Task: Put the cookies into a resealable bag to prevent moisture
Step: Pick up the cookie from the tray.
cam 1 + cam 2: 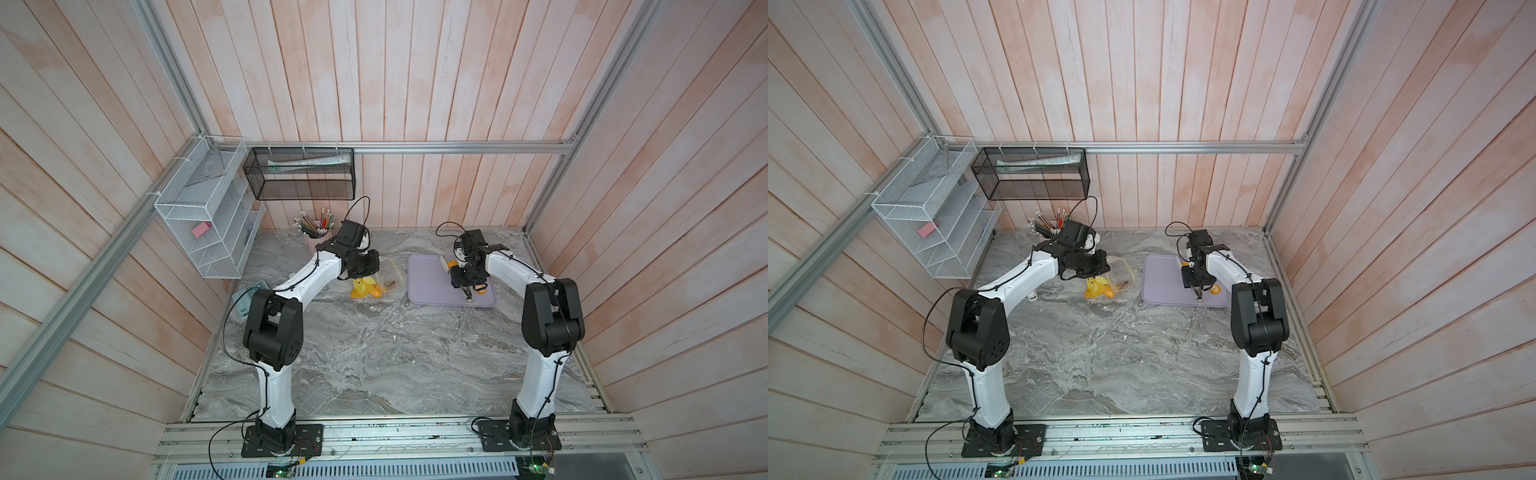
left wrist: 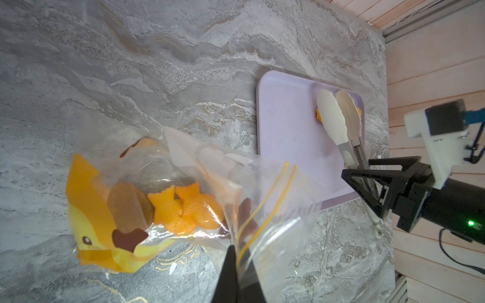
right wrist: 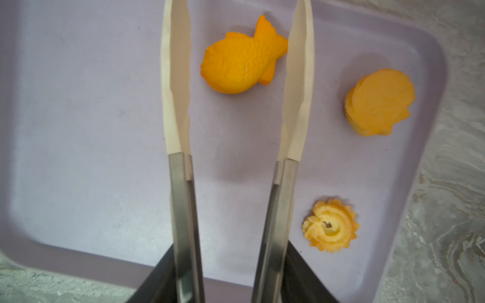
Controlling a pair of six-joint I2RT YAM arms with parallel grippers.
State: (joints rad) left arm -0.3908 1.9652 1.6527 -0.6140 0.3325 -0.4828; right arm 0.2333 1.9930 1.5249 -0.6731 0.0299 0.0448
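Observation:
The resealable bag (image 2: 210,170) lies on the marble table, clear with a yellow seal strip and a yellow duck print at its bottom. Inside it are several cookies (image 2: 183,210), orange fish shapes and brown pieces. My left gripper (image 2: 237,251) is shut on the bag's rim beside the seal strip, lifting the mouth. My right gripper (image 3: 228,278), part open, holds metal tongs (image 3: 181,183) with white tips. The tips stand apart on either side of an orange fish cookie (image 3: 241,63) on the lilac tray (image 3: 78,131). A shell cookie (image 3: 380,102) and a rosette cookie (image 3: 330,228) lie beside them.
The tray (image 1: 428,282) sits at the back right, the bag (image 1: 384,274) just left of it. A pencil cup (image 1: 316,232) stands at the back behind the left arm. A white wire rack (image 1: 208,220) and a black mesh basket (image 1: 299,174) hang on the walls.

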